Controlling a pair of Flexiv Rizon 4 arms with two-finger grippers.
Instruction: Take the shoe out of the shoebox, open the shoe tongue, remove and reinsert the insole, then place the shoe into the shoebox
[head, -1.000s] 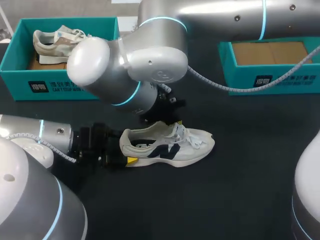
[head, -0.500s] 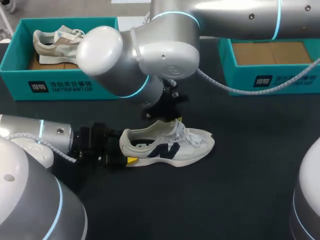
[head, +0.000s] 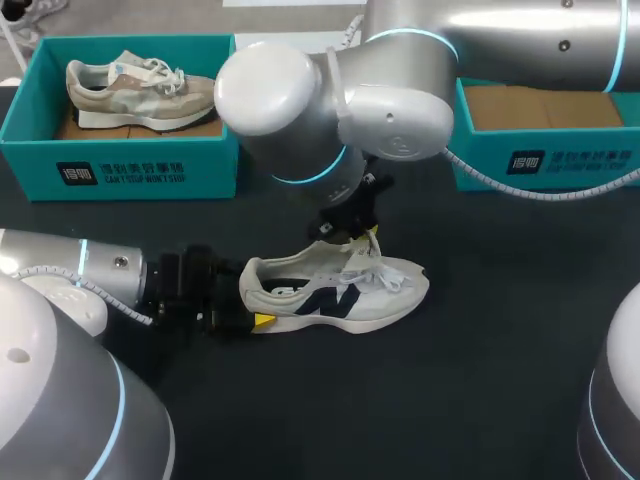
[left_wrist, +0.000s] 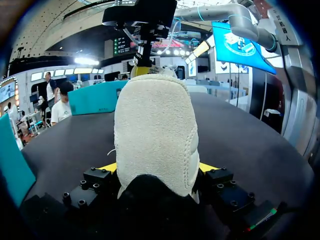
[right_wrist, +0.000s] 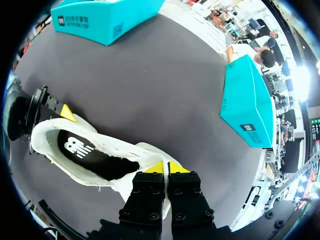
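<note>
The right gripper (right_wrist: 166, 169) is seen with its yellow tips pressed almost together, and the tongue (right_wrist: 148, 151) of the shoe (head: 340, 290) is pinched between them, just by the laces (head: 385, 272). This gripper is held over the shoe's middle, and its arm is brought in from the far right corner. Beside the tips, the black insole (right_wrist: 95, 156) is seen lying inside the shoe.

The left gripper (left_wrist: 157, 167) is clamped on the shoe's heel (left_wrist: 155, 130), with one yellow tip at each side of it. Its arm is stretched low over the table (head: 480, 380) from the left.

The shoe is stood on its sole on the table, nearer the robot than both boxes, with its toe turned to the right. The left box (head: 120, 165), teal, is set at the far left, and a second shoe (head: 140, 92), beige, is laid in it. The right box (head: 540, 155), also teal, is placed at the far right, and its brown floor is seen inside.
</note>
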